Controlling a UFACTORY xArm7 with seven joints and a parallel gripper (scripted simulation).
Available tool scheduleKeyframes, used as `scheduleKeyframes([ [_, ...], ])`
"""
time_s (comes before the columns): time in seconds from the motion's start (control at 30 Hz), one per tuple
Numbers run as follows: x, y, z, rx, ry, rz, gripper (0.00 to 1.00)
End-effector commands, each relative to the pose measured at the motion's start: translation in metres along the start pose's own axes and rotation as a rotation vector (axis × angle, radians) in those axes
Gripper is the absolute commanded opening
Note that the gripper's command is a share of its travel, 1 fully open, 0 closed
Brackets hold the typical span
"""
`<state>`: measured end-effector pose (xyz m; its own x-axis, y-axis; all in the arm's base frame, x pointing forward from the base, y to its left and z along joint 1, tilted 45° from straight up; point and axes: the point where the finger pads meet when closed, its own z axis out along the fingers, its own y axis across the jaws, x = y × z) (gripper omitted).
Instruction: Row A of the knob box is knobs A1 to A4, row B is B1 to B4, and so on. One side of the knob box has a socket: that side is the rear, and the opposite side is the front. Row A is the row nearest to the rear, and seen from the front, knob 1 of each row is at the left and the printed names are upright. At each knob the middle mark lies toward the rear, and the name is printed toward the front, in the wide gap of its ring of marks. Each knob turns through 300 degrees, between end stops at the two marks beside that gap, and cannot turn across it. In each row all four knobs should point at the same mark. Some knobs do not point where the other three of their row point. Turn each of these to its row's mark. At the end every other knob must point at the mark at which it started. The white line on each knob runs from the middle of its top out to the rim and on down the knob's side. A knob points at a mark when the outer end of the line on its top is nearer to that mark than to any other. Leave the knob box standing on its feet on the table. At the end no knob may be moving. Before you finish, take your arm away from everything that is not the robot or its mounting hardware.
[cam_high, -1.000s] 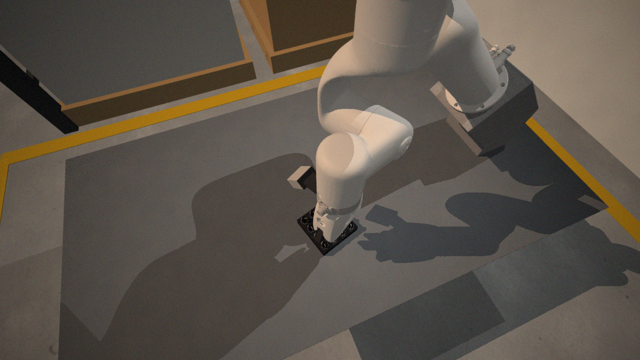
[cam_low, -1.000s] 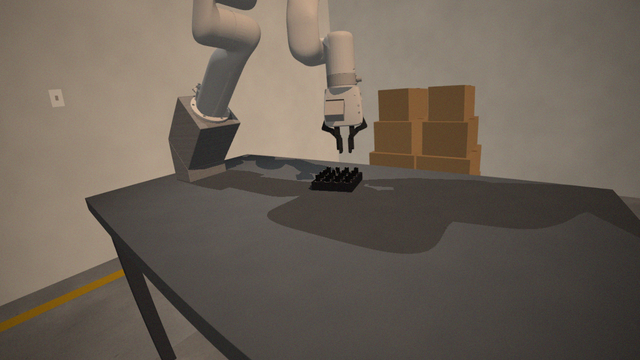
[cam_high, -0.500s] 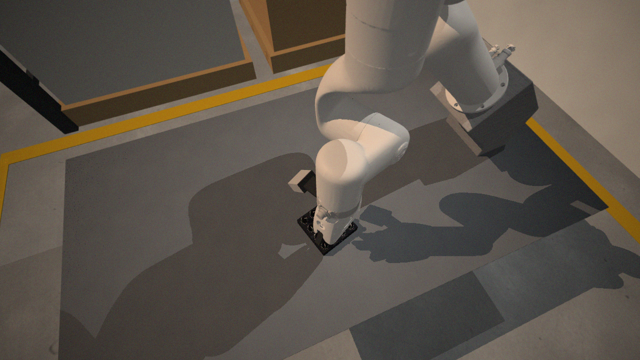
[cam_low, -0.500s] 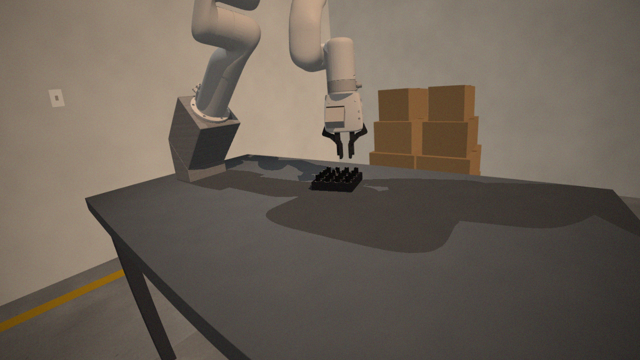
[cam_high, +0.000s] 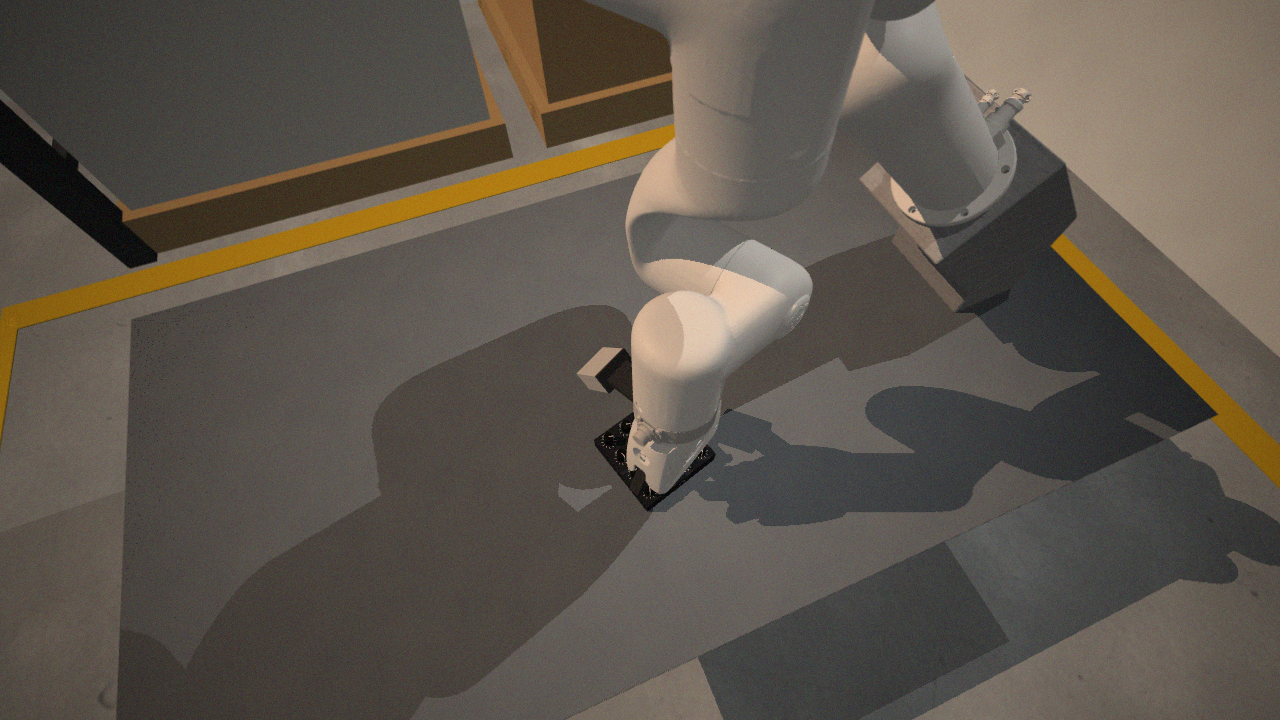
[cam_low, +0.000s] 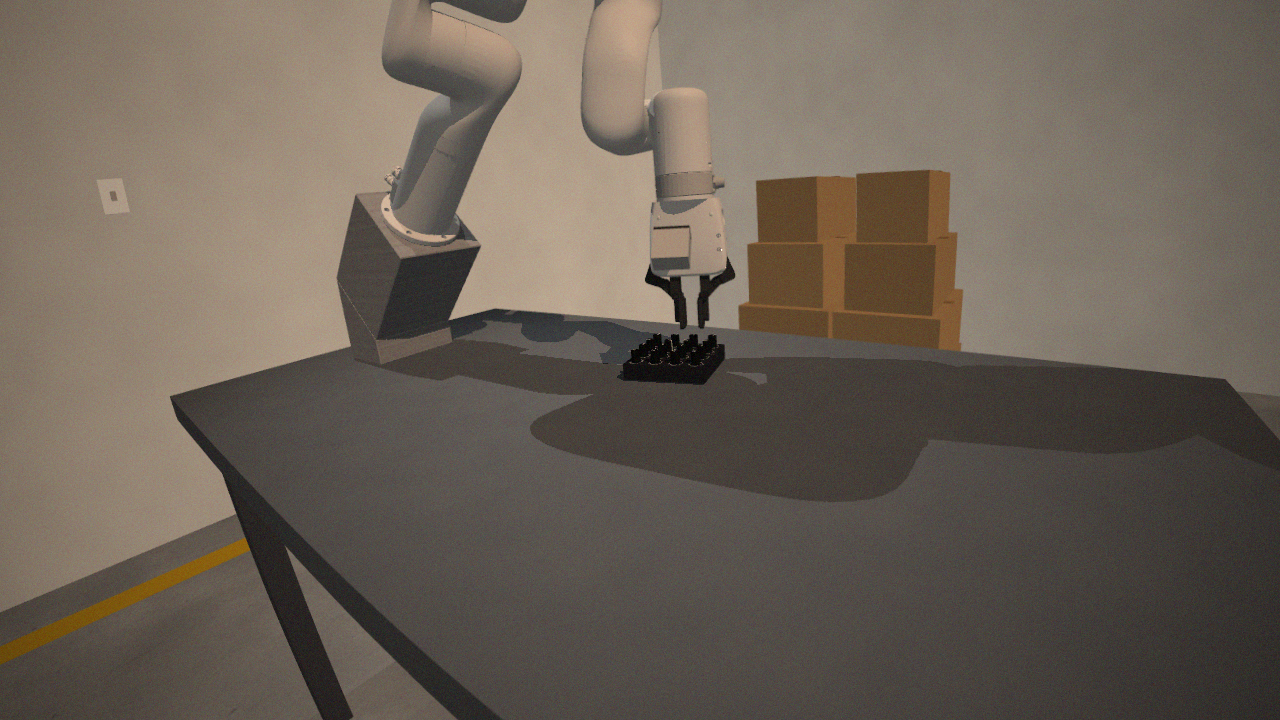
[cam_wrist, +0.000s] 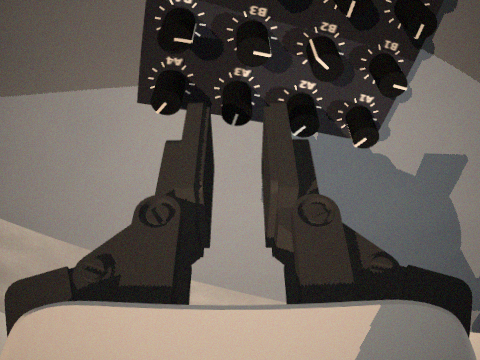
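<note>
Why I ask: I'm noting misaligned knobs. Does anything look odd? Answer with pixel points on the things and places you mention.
Knob B2 (cam_wrist: 325, 60) does: in the wrist view its top line points up-left, while B1 (cam_wrist: 387, 75), B3 (cam_wrist: 252, 42) and B4 (cam_wrist: 177, 27) point right.
</note>
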<state>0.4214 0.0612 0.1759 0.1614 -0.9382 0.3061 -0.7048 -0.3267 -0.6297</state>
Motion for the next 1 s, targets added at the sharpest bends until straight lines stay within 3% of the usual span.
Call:
scheduleKeyframes([
  [0.0, 0.0001, -0.0008, 0.0043, 0.003, 0.003, -0.001, 0.19],
  [0.97, 0.0001, -0.0008, 0.0080, 0.003, 0.003, -0.001, 0.19],
])
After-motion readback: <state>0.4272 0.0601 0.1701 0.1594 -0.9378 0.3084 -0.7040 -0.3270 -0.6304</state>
